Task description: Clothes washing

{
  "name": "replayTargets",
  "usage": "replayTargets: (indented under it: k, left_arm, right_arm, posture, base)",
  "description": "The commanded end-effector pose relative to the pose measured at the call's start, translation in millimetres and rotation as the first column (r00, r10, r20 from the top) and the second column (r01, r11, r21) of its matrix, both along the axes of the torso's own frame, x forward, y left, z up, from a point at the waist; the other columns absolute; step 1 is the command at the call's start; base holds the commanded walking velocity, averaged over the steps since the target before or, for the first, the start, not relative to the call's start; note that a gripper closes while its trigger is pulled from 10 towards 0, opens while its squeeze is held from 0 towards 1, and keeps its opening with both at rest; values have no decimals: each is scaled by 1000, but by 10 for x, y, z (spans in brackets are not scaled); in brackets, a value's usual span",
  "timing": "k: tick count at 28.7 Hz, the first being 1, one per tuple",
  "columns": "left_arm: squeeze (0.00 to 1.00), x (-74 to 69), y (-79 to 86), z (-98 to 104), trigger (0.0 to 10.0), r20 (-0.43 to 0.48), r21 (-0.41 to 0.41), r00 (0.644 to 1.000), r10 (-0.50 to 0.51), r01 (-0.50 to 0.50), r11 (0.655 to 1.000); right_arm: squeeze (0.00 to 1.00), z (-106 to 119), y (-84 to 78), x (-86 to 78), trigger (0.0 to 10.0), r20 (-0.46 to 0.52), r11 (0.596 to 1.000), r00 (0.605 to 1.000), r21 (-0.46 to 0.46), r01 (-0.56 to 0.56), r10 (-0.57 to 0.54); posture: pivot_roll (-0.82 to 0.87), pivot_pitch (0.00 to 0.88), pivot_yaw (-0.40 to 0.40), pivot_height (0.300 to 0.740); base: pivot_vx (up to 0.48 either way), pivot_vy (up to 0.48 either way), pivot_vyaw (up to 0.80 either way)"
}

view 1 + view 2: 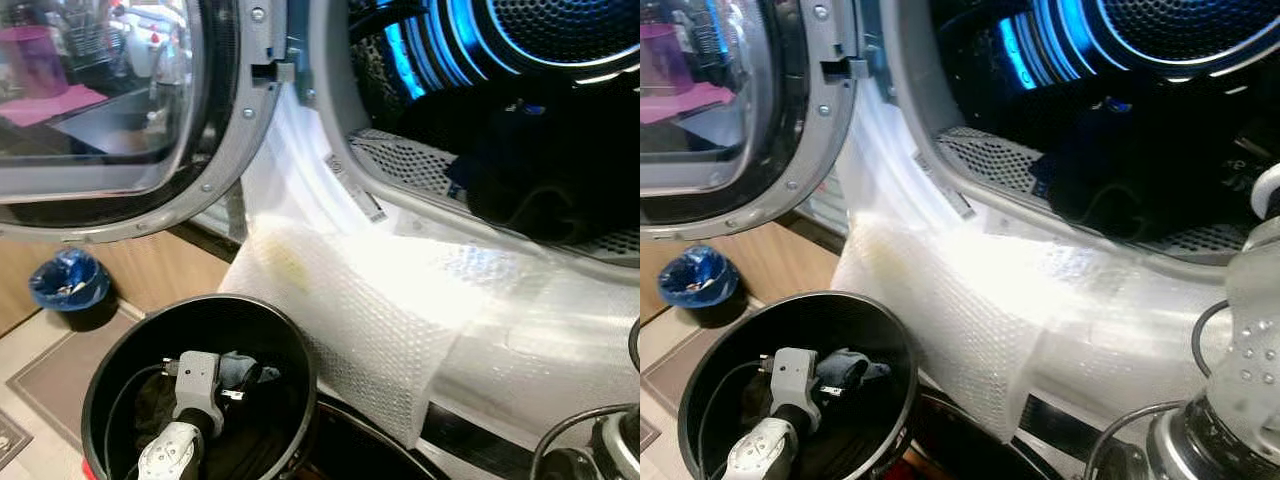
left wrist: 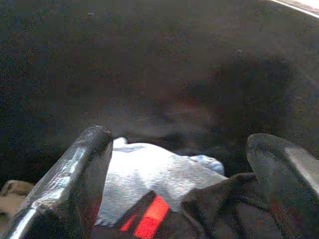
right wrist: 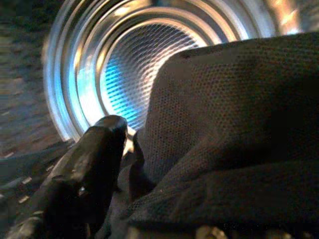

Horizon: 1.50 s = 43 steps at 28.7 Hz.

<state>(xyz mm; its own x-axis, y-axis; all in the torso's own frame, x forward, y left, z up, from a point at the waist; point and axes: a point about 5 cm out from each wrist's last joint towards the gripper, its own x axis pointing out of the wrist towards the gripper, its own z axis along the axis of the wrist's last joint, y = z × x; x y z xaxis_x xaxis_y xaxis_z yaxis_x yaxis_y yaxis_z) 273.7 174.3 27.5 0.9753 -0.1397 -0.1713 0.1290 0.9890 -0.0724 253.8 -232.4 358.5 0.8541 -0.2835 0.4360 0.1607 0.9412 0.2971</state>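
Observation:
A black bucket [image 1: 200, 300] stands on the floor below the open washer, with dark and grey clothes in it. My left arm [image 1: 190, 400] reaches down into it. There my left gripper [image 2: 184, 144] is open, its fingers [image 2: 84, 164] straddling a grey cloth [image 2: 149, 174] and a dark one with a red patch. My right arm [image 1: 1250, 330] reaches into the blue-lit drum [image 1: 560, 40], where a heap of dark clothes [image 1: 540, 170] lies. My right gripper [image 3: 194, 139] is open inside the drum; a dark mesh garment [image 3: 224, 124] drapes over it and hides one finger.
The round washer door [image 1: 120, 110] hangs open at the upper left. Bubble wrap [image 1: 380, 300] covers the washer's front rim and hangs down beside the bucket. A small bin with a blue liner [image 1: 68, 285] stands on the floor at the left.

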Motion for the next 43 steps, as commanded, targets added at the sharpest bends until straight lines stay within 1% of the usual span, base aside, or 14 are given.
replayTargets:
  k: [1, 8, 9, 14, 22, 25, 28, 32, 33, 34, 38, 40, 41, 43]
  left_arm:
    - [0, -57, 0, -91, 10000, -50, 14, 999, -7, 7, 1000]
    - [0, -59, -3, -91, 10000, -50, 12, 999, -7, 7, 1000]
    - [0, -60, -2, -92, 10000, -51, 13, 999, -7, 7, 1000]
    - [0, -60, -4, -93, 10000, -53, 13, 999, -10, 11, 1000]
    - [0, -50, -8, -90, 10000, -52, 14, 998, -16, 17, 1000]
    - [0, -49, -6, -90, 10000, -53, 14, 998, -17, 18, 1000]
    - [0, -51, -10, -93, 10000, -55, 15, 998, -21, 21, 1000]
    - [0, -49, -17, -90, 10000, -53, 15, 998, -22, 23, 1000]
    - [0, -47, -19, -89, 10000, -53, 14, 998, -21, 22, 1000]
    - [0, -42, -25, -85, 10000, -51, 13, 998, -21, 21, 1000]
    - [0, -30, -29, -70, 10000, -43, 12, 999, -15, 15, 1000]
    - [0, -28, -26, -65, 10000, -41, 11, 999, -10, 11, 1000]
    - [0, -29, -14, -65, 10000, -40, 10, 999, -3, 4, 1000]
    - [0, -33, -17, -71, 10000, -41, 9, 999, -3, 3, 1000]
  right_arm:
    - [0, 20, 187, -19, 10000, -2, 982, 988, -103, -157, 157]
    - [0, -43, 406, -48, 10000, -105, 896, 941, -287, -339, 322]
    - [0, -98, 456, -104, 10000, -160, 840, 914, -360, -406, 373]
    - [0, -173, 497, -299, 10000, -236, 714, 845, -454, -533, 481]
    - [0, -199, 350, -377, 10000, -248, 702, 837, -459, -545, 489]
    - [0, -292, 231, -410, 10000, -307, 691, 828, -457, -560, 468]
    - [0, -439, 182, -471, 10000, -415, 635, 787, -468, -615, 456]
    - [0, -422, 251, -483, 10000, -395, 594, 758, -471, -652, 519]
    - [0, -406, 290, -482, 10000, -385, 576, 744, -472, -667, 546]
    - [0, -380, 373, -484, 10000, -370, 525, 707, -484, -700, 602]
    - [0, -353, 475, -478, 10000, -366, 446, 650, -502, -741, 666]
    - [0, -348, 489, -476, 10000, -366, 430, 637, -505, -749, 679]
    - [0, -320, 524, -484, 10000, -367, 376, 597, -518, -768, 713]
    - [0, -253, 578, -486, 10000, -353, 323, 562, -547, -773, 748]
  posture:
    - [-186, 87, -25, 740]
    - [-181, 89, -28, 740]
    - [-181, 89, -28, 740]
    - [-191, 91, -23, 740]
    - [-194, 90, -21, 740]
    - [-196, 90, -19, 740]
    - [-195, 88, -20, 740]
    - [-190, 84, -22, 740]
    - [-188, 83, -22, 740]
    - [-183, 80, -24, 740]
    - [-163, 75, -32, 740]
    - [-163, 75, -32, 740]
    - [-160, 71, -33, 740]
    - [-161, 67, -36, 740]
  base:
    - [0, 0, 0]
    - [0, 0, 0]
    - [0, 0, 0]
    - [0, 0, 0]
    - [0, 0, 0]
    - [0, 0, 0]
    - [0, 0, 0]
    - [0, 0, 0]
    - [0, 0, 0]
    - [0, 0, 0]
    - [0, 0, 0]
    - [0, 0, 0]
    - [0, 0, 0]
    - [0, 0, 0]
